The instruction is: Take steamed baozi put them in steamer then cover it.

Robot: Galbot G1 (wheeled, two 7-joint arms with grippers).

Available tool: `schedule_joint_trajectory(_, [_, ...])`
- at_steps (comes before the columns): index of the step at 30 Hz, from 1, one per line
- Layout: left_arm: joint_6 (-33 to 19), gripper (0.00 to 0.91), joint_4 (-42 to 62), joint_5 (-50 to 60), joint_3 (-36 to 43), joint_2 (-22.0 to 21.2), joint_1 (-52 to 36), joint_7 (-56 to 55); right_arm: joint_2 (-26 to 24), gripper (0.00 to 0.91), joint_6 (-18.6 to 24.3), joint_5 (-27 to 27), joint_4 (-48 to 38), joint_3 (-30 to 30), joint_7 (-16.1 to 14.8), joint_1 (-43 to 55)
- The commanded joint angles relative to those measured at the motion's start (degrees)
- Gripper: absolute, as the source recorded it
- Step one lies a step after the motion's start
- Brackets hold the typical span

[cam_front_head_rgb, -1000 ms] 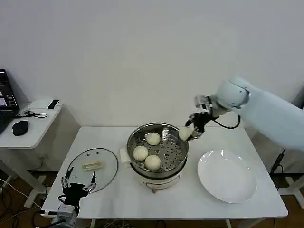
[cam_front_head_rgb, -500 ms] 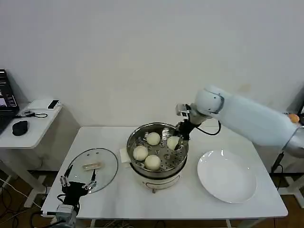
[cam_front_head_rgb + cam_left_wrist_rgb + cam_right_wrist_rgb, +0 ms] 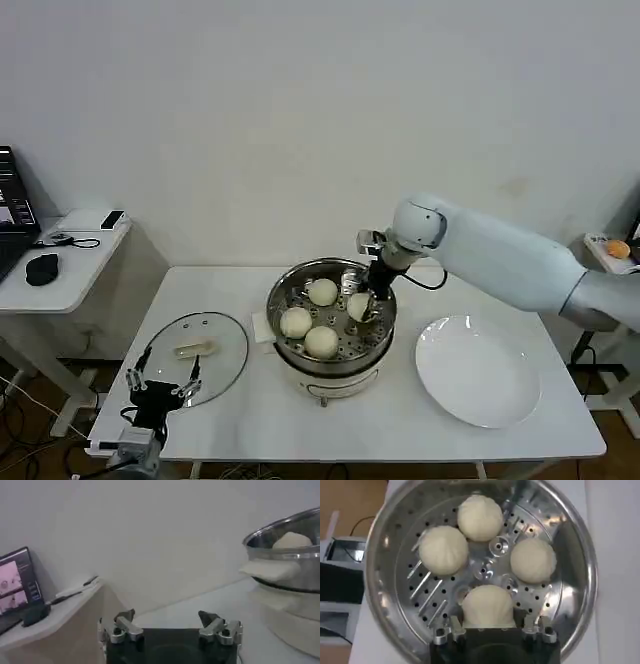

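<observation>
The right gripper (image 3: 487, 627), clamped on the fourth cream-white round baozi (image 3: 487, 606), hangs directly above the shiny steel steamer's (image 3: 285, 283) right side.

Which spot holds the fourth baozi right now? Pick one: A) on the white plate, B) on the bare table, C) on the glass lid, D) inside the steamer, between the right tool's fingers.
D: the fourth baozi sits inside the steamer between the fingers of the right tool, beside the three other baozi on the perforated tray, while the white plate holds nothing.
</observation>
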Motion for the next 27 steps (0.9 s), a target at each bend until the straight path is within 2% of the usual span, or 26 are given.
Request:
schedule_joint_trajectory(1, [0.02,0.907,0.33,0.03,0.12,-0.09,-0.09,-0.02,2.48,0.665,0.5,-2.14,-4.22,2.1,0.47,-1.11])
schedule_joint_trajectory(19, [-0.03,0.907,0.56,0.01,0.09,-0.1,0.22,-0.06,2.41,0.665,-0.08,-1.91,-2.99,0.91,-0.51,-1.54])
schedule_joint_trajectory(20, [-0.04,0.907,0.56,0.01,0.05,-0.13,0.25,-0.06,2.41,0.685,-0.11,-1.92,-2.98,0.88,-0.42,-1.57])
schedule_joint_trajectory(21, [-0.03,0.907,0.54,0.0,0.02,-0.12,0.26,-0.07,2.41,0.907,-0.11,-1.98,-3.0,0.88,-0.16,-1.68])
schedule_joint_trajectory(27, [-0.06,0.907,0.47,0.03,-0.02,-0.13,0.45,-0.1,2.41,0.907,-0.23,-1.91,-2.87,1.3,0.99,-1.91])
